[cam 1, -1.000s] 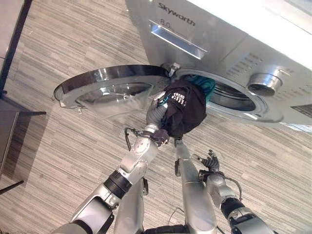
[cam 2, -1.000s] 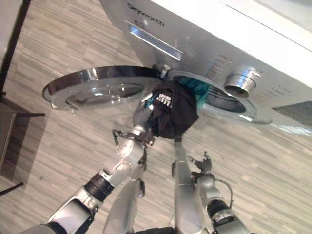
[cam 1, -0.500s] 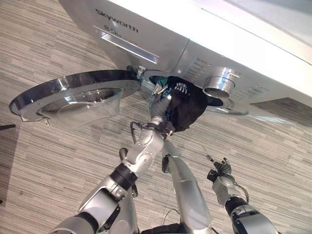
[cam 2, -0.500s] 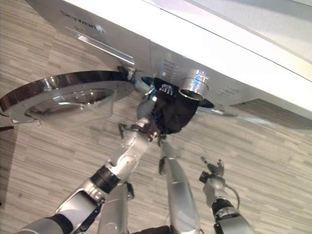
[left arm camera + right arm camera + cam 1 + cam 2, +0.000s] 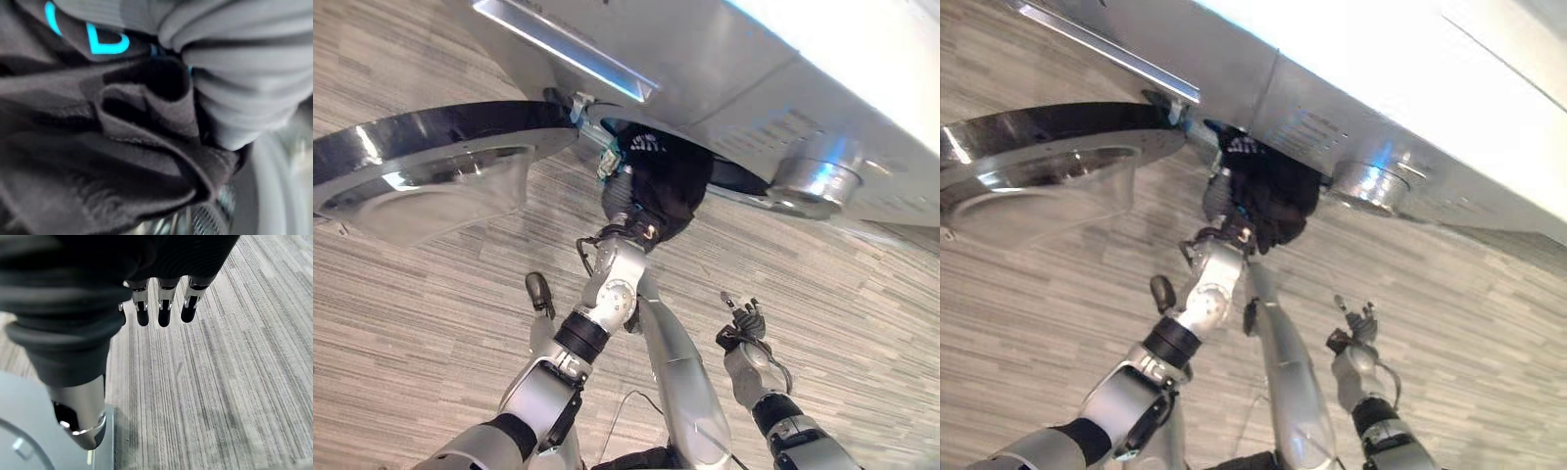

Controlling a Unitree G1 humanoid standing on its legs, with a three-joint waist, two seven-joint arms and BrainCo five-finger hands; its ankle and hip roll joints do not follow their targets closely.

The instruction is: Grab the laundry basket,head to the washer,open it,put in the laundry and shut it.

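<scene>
A black garment with light print (image 5: 663, 181) is bunched over my left hand (image 5: 618, 201) at the mouth of the silver washer (image 5: 705, 69). The cloth is partly inside the dark drum opening (image 5: 736, 177). In the left wrist view the dark cloth with cyan letters (image 5: 122, 147) is gathered tight against the ribbed cover (image 5: 234, 73), with the drum's metal just past it. The washer's round door (image 5: 421, 166) stands swung open to the left. My right hand (image 5: 744, 319) hangs low at the right over the floor, its fingers (image 5: 164, 313) straight and holding nothing.
A big silver knob (image 5: 818, 178) juts from the washer's front panel, right of the opening. A detergent drawer handle (image 5: 563, 44) sits above the door. Striped grey wood floor (image 5: 220, 382) lies all around.
The camera has leaned closer to the washer. My left hand has pushed the black garment from in front of the opening up into the drum mouth. The right hand stays low.
</scene>
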